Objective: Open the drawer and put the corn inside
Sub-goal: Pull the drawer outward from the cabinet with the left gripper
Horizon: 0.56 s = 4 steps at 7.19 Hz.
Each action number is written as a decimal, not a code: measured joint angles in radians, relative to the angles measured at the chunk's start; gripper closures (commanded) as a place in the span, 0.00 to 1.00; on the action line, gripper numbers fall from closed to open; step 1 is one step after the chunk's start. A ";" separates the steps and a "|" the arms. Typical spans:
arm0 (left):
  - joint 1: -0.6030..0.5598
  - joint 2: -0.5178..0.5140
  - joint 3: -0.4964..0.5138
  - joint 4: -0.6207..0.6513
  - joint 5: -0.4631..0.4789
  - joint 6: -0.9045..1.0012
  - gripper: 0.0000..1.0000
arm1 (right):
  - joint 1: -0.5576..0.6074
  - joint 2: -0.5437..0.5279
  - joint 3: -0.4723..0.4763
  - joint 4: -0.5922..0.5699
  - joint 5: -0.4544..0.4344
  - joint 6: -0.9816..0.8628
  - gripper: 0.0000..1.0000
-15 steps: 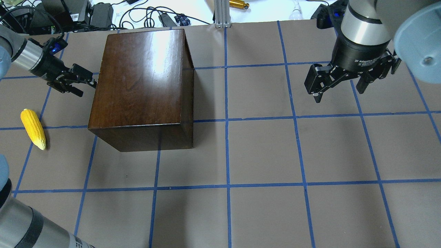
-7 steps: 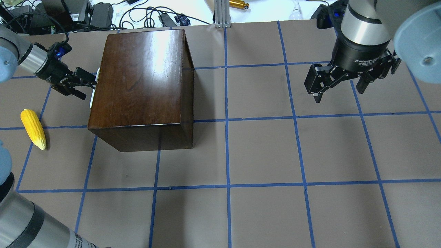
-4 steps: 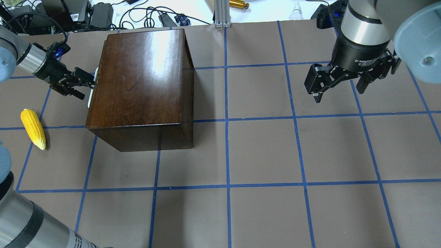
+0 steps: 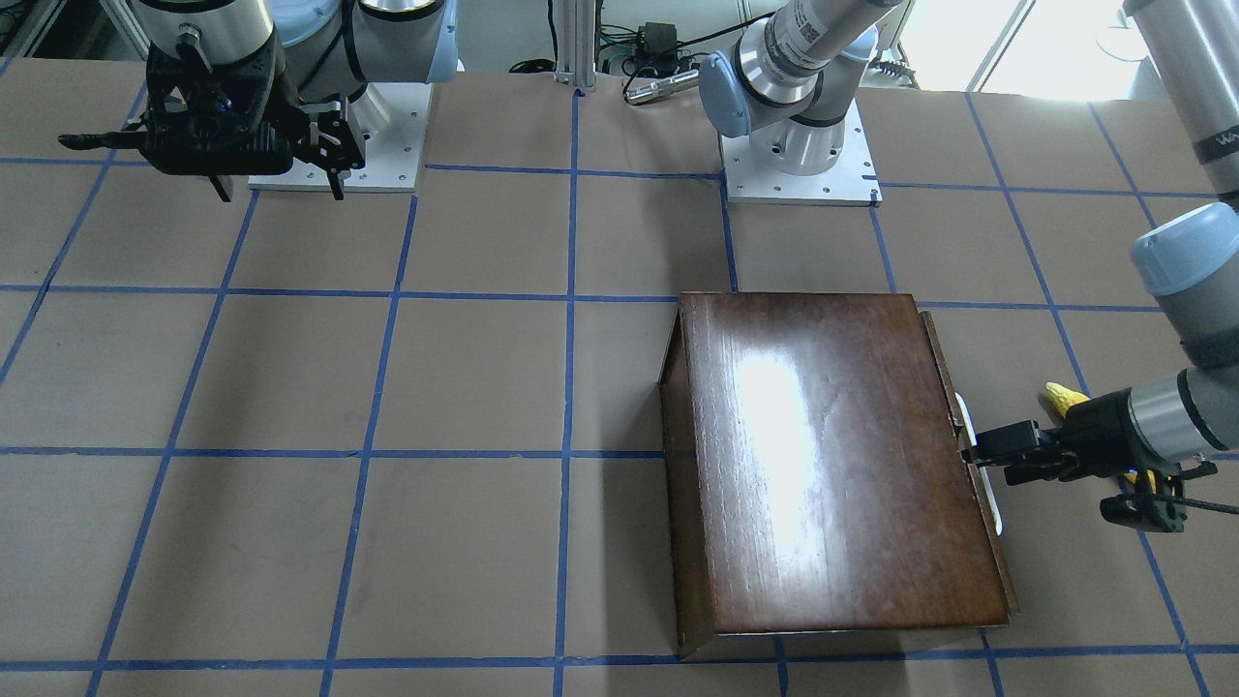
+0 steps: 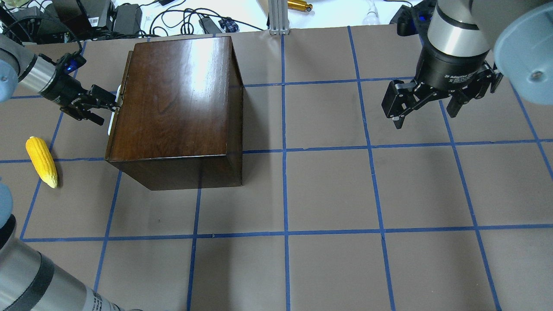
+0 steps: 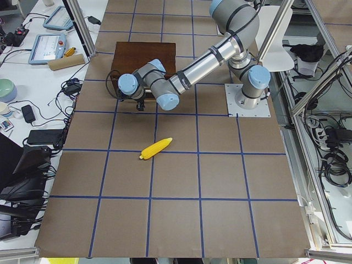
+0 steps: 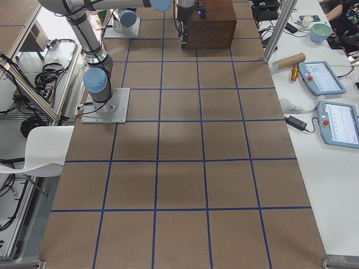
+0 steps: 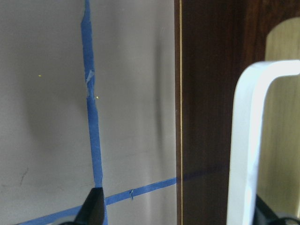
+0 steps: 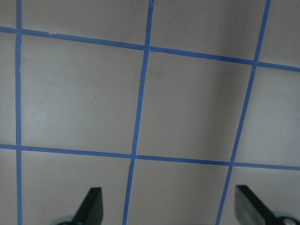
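Observation:
The dark-brown wooden box (image 5: 173, 99) stands at the back left of the table. Its drawer (image 5: 109, 147) sticks out a little on the box's left side, showing as a thin dark strip (image 4: 1007, 581) with a white handle (image 5: 113, 113). My left gripper (image 5: 101, 106) is open at that handle (image 8: 248, 140), which lies between its fingers, close to one of them. The yellow corn (image 5: 41, 161) lies on the table left of the box, apart from the gripper. My right gripper (image 5: 424, 119) is open and empty, high over the back right.
The table is brown paper with a blue tape grid (image 5: 285, 151). Cables and power bricks (image 5: 121, 17) lie beyond the far edge. Tablets and a cardboard tube (image 7: 289, 59) are on the side bench. My left arm's elbow (image 5: 26, 276) reaches over the near left corner.
My left gripper has hardly moved and is still at the white handle, and the drawer front has come out a little from the box's side. Corn and right arm have not moved.

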 measured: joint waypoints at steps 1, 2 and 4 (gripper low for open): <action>0.007 0.000 -0.002 0.000 0.022 0.001 0.00 | 0.000 0.000 0.000 0.000 0.000 0.000 0.00; 0.024 -0.001 -0.003 0.001 0.034 0.004 0.00 | 0.000 0.000 0.000 0.000 0.000 0.000 0.00; 0.052 -0.001 -0.002 0.001 0.045 0.007 0.00 | 0.000 0.000 0.000 0.000 0.000 0.000 0.00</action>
